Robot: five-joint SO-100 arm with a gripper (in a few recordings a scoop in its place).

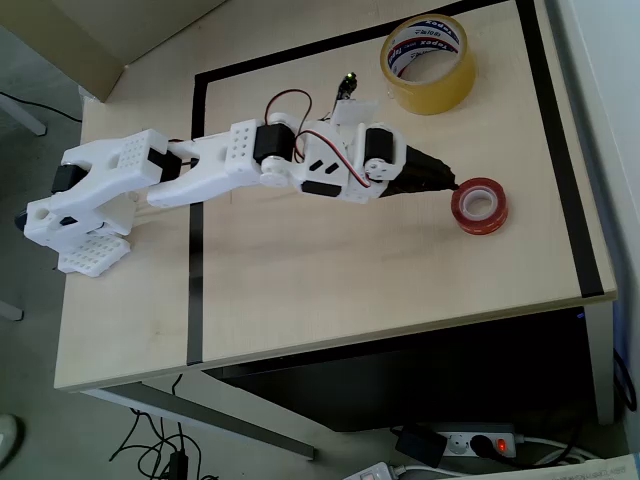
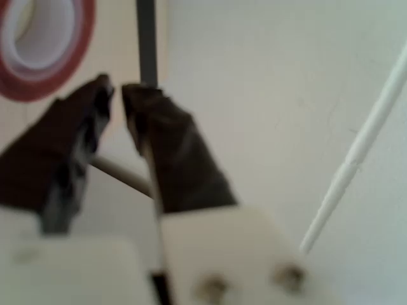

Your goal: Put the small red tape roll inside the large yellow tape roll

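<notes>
In the wrist view the end effector [image 2: 116, 95] has its dark fingers almost together, with only a narrow gap and nothing between them. The small red tape roll [image 1: 479, 205] lies flat on the surface [image 1: 400, 290] just beside the fingertips. The large yellow tape roll [image 1: 428, 62] stands well apart from it, near the far edge.

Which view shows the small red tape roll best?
The overhead view: the small red tape roll is whole, lying flat on the table, beside the gripper. The wrist view shows only a blurred part of it, cut off at the top-left corner.
</notes>
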